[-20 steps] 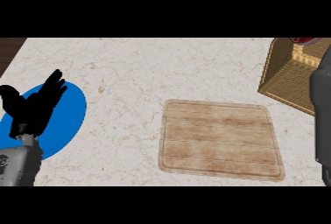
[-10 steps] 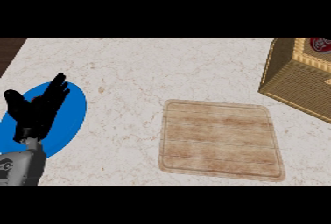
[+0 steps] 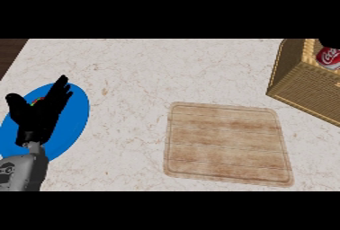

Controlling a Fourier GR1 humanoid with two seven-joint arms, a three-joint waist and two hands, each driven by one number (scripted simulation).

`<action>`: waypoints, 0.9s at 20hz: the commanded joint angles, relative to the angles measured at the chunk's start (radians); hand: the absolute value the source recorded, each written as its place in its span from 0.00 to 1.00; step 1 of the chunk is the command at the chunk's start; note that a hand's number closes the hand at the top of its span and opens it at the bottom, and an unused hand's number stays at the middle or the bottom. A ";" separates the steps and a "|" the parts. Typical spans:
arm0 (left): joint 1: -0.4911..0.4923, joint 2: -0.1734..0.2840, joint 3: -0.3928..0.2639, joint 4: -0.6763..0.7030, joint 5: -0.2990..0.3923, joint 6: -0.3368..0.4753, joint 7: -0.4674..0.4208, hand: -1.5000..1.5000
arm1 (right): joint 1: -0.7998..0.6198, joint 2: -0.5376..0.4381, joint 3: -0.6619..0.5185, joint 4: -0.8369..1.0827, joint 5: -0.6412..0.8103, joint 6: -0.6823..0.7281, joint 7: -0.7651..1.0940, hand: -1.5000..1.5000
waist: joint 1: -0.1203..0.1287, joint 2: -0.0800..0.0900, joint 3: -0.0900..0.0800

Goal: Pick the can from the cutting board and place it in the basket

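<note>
Red drinks can [image 3: 329,57] held by the right hand, being lowered into the woven wicker basket [image 3: 302,83] at the pale marble worktop's [image 3: 166,72] far right; square wooden cutting board [image 3: 227,143] bare. Left hand [image 3: 41,112] resting released, fingers straight, over a round blue plate [image 3: 69,121]; right hand just in sight at the can.

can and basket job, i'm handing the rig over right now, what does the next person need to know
Left hand: open, fingers up, resting at the view's left over the blue plate; holds nothing.
Right hand: just in view at the upper right edge, at the can.
Can: red, being lowered into the basket at the upper right edge, only partly in view.
Cutting board: at the middle of the counter, nothing on it.
Done: the can is off the board and being lowered into the basket.
Left: lower the can fully into the basket and let go; then check how the can sits, since the view cuts it off.
</note>
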 commanded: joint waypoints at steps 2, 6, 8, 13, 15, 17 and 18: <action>-0.056 0.034 0.036 0.087 0.004 -0.018 -0.031 0.50 | 0.021 -0.036 -0.030 0.120 -0.047 -0.055 -0.117 0.00 | -0.006 0.000 0.000; -0.036 0.023 0.023 0.020 0.007 -0.010 0.026 0.50 | -0.072 -0.074 -0.059 0.284 -0.116 -0.073 -0.263 0.00 | 0.002 0.001 0.000; -0.006 -0.024 -0.025 -0.062 -0.020 0.025 0.059 0.50 | -0.045 -0.091 -0.085 0.257 -0.167 -0.057 -0.317 0.00 | 0.001 -0.001 0.001; 0.029 -0.009 0.012 -0.028 0.016 -0.005 0.025 0.50 | -0.062 -0.080 -0.207 0.221 -0.264 -0.163 -0.269 0.00 | -0.003 -0.004 0.001; -0.018 -0.003 0.014 0.011 0.001 0.005 0.020 0.50 | -0.054 -0.098 -0.256 0.219 -0.314 -0.170 -0.275 0.00 | -0.010 -0.002 0.001; 0.019 0.013 0.021 -0.032 0.007 -0.004 0.036 0.50 | 0.001 -0.100 -0.300 0.125 -0.373 -0.148 -0.244 0.00 | -0.021 -0.009 0.000; 0.018 0.020 0.027 -0.013 0.022 -0.027 0.026 0.50 | -0.045 -0.145 -0.327 0.152 -0.395 -0.132 -0.215 0.00 | -0.015 -0.006 0.000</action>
